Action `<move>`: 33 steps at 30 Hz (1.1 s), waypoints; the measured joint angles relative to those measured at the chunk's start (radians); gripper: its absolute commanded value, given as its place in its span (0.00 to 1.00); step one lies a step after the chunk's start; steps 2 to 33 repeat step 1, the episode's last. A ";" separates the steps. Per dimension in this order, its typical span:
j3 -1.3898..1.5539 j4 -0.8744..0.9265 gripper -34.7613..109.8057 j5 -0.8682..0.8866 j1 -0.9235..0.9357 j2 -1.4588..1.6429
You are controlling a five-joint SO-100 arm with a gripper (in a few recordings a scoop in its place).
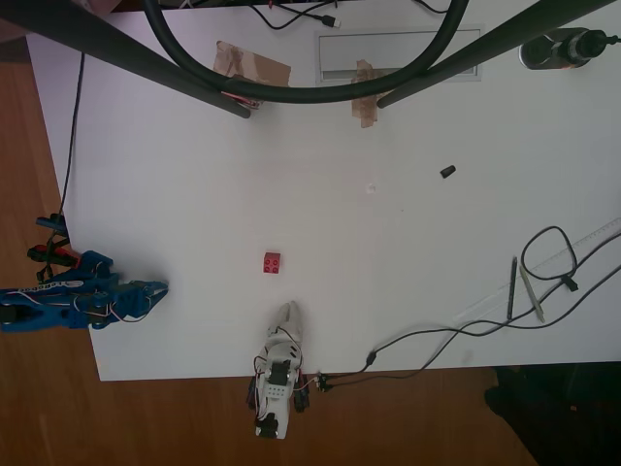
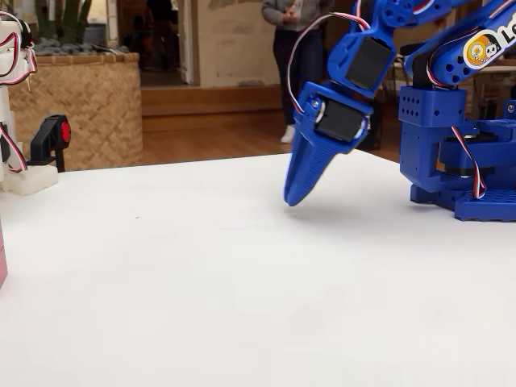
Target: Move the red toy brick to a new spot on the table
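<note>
On the white desk (image 1: 437,252) we see the red brick (image 1: 274,262) lying just beyond our hand (image 1: 289,309), its fingers together.

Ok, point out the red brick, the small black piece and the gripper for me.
red toy brick (image 1: 274,262), overhead view, studded top.
small black piece (image 1: 447,172), overhead view, its middle.
gripper (image 1: 289,316), overhead view, blue fingertips.

From overhead I get a bright, even picture: the white table (image 1: 194,194) is nearly washed out, with only faint, soft shadows beside the things on it. Toward 12 o'clock, 2 dark bars (image 1: 146,58) and a hose (image 1: 301,92) close to the lens look blurred. In the fixed view, daylight comes from the room behind at 12 o'clock; the blue claw (image 2: 294,197) casts a pale shadow, and the background is soft.
</note>
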 measured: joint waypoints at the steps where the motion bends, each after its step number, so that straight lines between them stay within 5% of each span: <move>1: 0.051 0.012 0.24 0.000 -0.005 0.086; 33: 0.051 0.012 0.24 0.000 -0.005 0.086</move>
